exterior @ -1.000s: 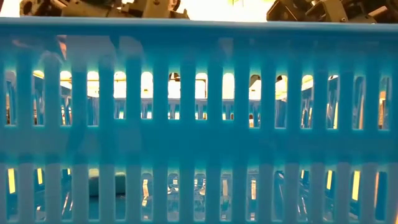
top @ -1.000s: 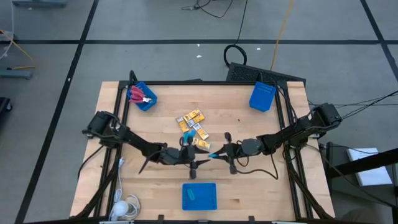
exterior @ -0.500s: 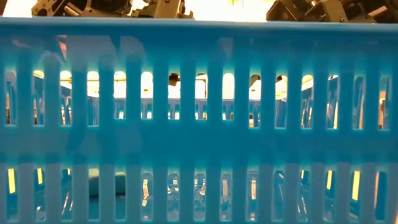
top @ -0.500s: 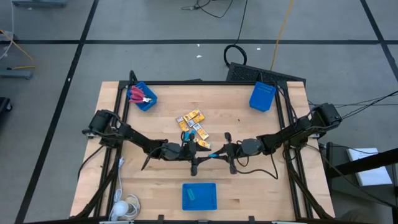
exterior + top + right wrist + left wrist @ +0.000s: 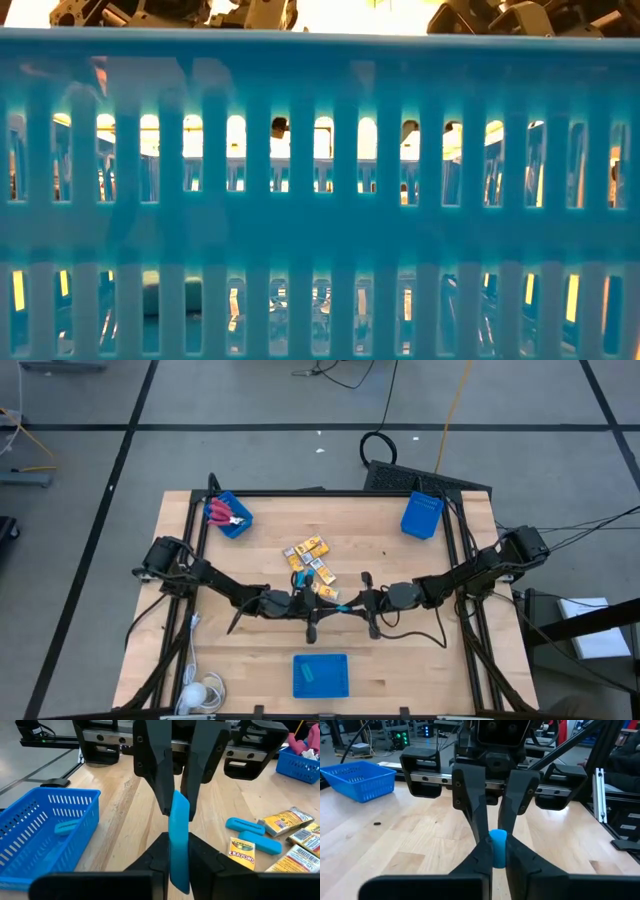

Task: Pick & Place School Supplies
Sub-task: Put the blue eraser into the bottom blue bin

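- Two grippers clench one light-blue piece (image 5: 179,840) mid-worktop, just beside the crayon packs (image 5: 312,565): a handover. Judged best: the right gripper (image 5: 347,606) lets go only once the left gripper (image 5: 318,607) holds firm.
- Both arms stretch low, tip to tip, grippers facing each other across the piece.

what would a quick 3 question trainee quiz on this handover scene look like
1. True or false: the left hand and right hand are both shut on the same light-blue oblong eraser.
2. Which holds the pink-handled scissors? A) square blue plastic bin at the table's far left corner B) blue bin at the far right C) blue bin at the near edge
3. Fill in: the yellow-orange rectangular packs read ____.

Key: 1 true; 2 A; 3 Crayons
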{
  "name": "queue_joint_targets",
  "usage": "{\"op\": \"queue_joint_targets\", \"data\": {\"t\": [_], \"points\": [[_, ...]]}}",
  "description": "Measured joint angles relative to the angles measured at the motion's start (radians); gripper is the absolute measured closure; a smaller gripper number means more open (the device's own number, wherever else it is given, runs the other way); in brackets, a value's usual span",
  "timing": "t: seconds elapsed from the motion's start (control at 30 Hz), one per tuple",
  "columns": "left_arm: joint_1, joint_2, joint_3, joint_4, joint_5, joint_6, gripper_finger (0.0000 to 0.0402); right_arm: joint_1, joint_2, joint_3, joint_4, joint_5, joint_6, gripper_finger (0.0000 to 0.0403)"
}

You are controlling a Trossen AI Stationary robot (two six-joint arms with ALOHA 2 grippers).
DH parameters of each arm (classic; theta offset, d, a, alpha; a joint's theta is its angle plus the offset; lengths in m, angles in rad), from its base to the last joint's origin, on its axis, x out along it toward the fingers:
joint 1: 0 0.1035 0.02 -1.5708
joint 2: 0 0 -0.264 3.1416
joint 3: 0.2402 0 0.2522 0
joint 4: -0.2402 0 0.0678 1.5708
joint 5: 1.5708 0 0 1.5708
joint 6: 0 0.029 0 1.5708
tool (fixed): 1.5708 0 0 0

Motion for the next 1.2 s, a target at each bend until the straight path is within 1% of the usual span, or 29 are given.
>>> {"op": "queue_joint_targets", "data": {"t": [0.17, 0.33, 0.47, 0.63, 0.7, 0.77, 0.83, 0.93, 1.07, 1.2], "points": [[-0.028, -0.006, 0.000, 0.003, -0.013, 0.019, 0.0368, 0.001, 0.000, 0.001, -0.001, -0.006, 0.011, 0.0351], [-0.101, -0.073, 0.000, -0.033, -0.027, 0.042, 0.0380, 0.010, -0.002, 0.001, -0.016, -0.025, 0.026, 0.0326], [-0.186, -0.141, 0.000, -0.093, -0.036, 0.031, 0.0380, 0.014, -0.002, 0.001, -0.019, -0.033, 0.030, 0.0311], [-0.337, -0.143, 0.000, -0.116, -0.035, 0.022, 0.0380, 0.017, -0.002, 0.001, -0.019, -0.033, 0.032, 0.0303], [-0.399, -0.119, 0.001, -0.112, -0.072, 0.015, 0.0380, 0.016, -0.002, 0.001, -0.018, -0.032, 0.030, 0.0303], [-0.453, -0.094, 0.000, -0.129, -0.145, 0.017, 0.0380, 0.016, -0.001, 0.000, -0.013, -0.033, 0.030, 0.0306], [-0.485, -0.067, 0.000, -0.115, -0.195, 0.024, 0.0380, 0.016, -0.001, 0.000, -0.009, -0.032, 0.030, 0.0308], [-0.497, -0.033, 0.000, -0.110, -0.211, 0.015, 0.0379, 0.016, -0.001, 0.000, -0.004, -0.032, 0.030, 0.0309], [-0.460, 0.023, 0.000, -0.115, -0.218, -0.004, 0.0378, 0.016, -0.001, 0.000, 0.001, -0.032, 0.030, 0.0308], [-0.407, 0.065, 0.000, -0.117, -0.179, -0.053, 0.0377, 0.016, -0.001, 0.000, 0.000, -0.032, 0.029, 0.0310]]}}
